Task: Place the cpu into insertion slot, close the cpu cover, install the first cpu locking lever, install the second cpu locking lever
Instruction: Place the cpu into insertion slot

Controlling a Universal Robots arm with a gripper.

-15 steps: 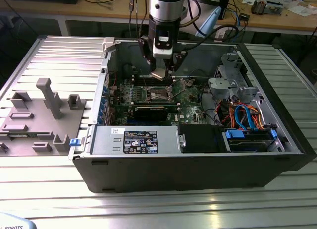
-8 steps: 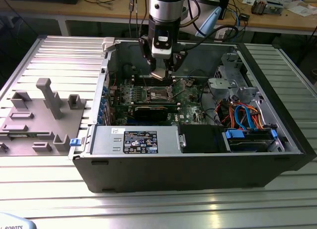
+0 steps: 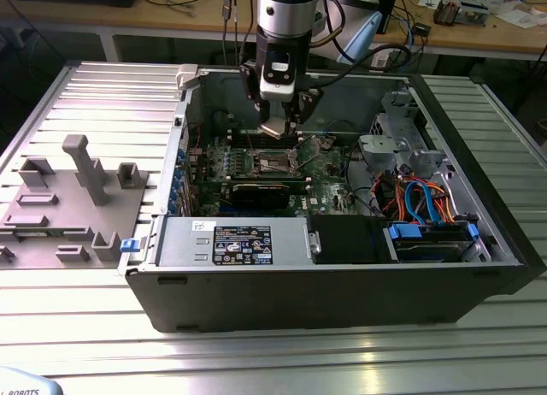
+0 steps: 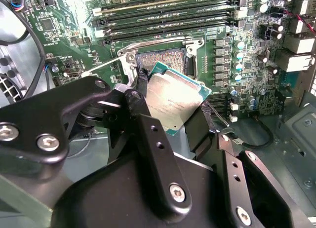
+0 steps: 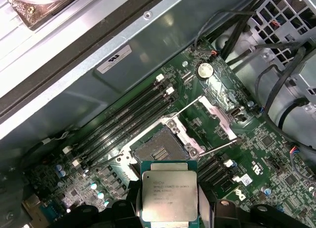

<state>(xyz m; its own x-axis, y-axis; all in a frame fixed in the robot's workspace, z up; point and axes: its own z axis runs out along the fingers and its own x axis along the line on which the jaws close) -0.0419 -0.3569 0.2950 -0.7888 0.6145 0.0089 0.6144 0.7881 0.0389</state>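
Note:
My gripper [image 4: 174,103] is shut on the cpu [image 4: 175,97], a small square chip with a silvery top, gripped by two opposite edges between black fingers [image 4: 206,120]. In the exterior view the gripper [image 3: 280,128] hangs inside the open computer case just above the insertion slot [image 3: 275,162]. The first wrist view shows the cpu [image 5: 169,196] beside and above the slot [image 5: 157,151], whose dark centre lies bare. The cpu cover [image 5: 217,112] stands swung open on the slot's far side. Thin wire levers [image 5: 217,148] stick out, unlatched.
Long memory slots [image 5: 123,122] run beside the socket. A black expansion card [image 3: 256,192], cables [image 3: 419,198] and a drive cage [image 3: 402,126] crowd the case. Its metal walls [image 3: 325,284] enclose the board. A grey fixture block [image 3: 73,198] sits on the exterior view's left.

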